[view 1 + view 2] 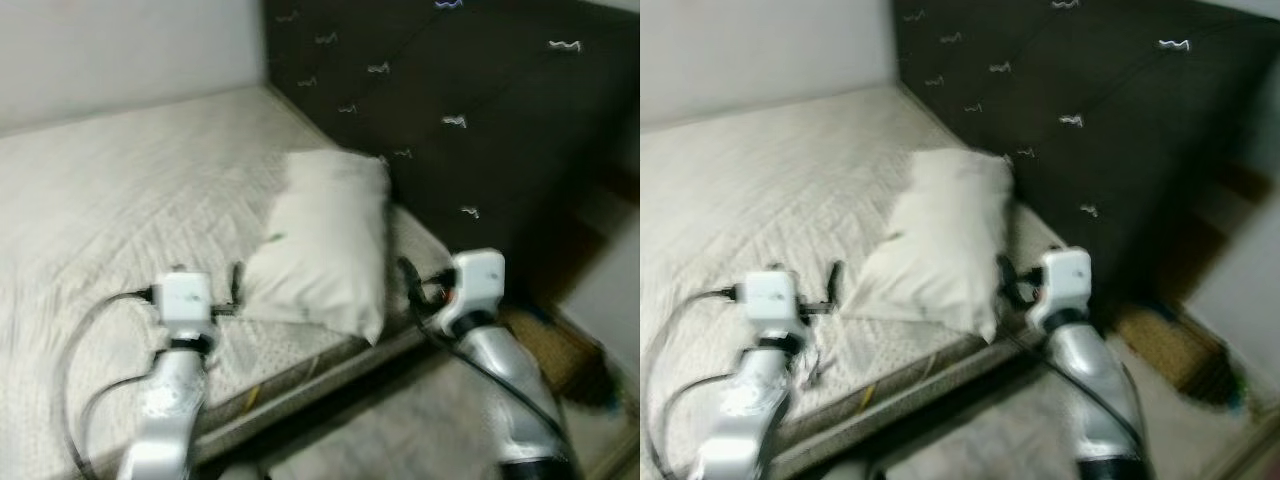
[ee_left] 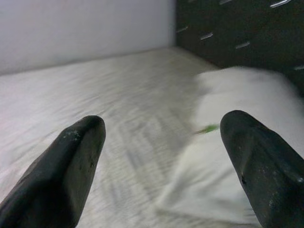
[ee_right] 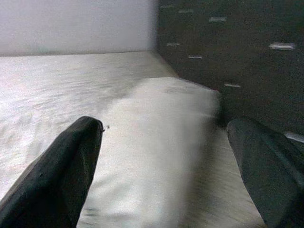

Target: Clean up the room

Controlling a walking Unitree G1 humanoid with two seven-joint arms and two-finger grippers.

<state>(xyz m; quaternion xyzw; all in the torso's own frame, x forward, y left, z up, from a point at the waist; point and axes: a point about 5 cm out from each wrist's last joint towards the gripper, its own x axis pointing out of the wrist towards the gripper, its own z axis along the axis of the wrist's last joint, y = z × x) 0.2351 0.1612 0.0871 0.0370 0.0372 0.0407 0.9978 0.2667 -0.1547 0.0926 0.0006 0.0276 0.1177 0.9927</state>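
A white pillow (image 1: 325, 245) lies on the pale mattress (image 1: 120, 200) near the bed's front edge, its far end close to the dark tufted headboard (image 1: 450, 100). My left gripper (image 1: 237, 285) is by the pillow's near left corner. In its wrist view this gripper (image 2: 164, 121) is open, with the pillow (image 2: 237, 156) beyond one finger. My right gripper (image 1: 408, 280) is at the pillow's right side, by the mattress edge. It is open too (image 3: 165, 124), with the pillow (image 3: 156, 142) straight ahead between the fingers. Neither gripper holds anything.
A light wall (image 1: 120, 50) runs behind the bed. Below the bed edge lies grey floor (image 1: 400, 420). A brown woven object (image 1: 545, 345) sits on the floor at the right, beside a white piece of furniture (image 1: 610, 290). The eye views are blurred.
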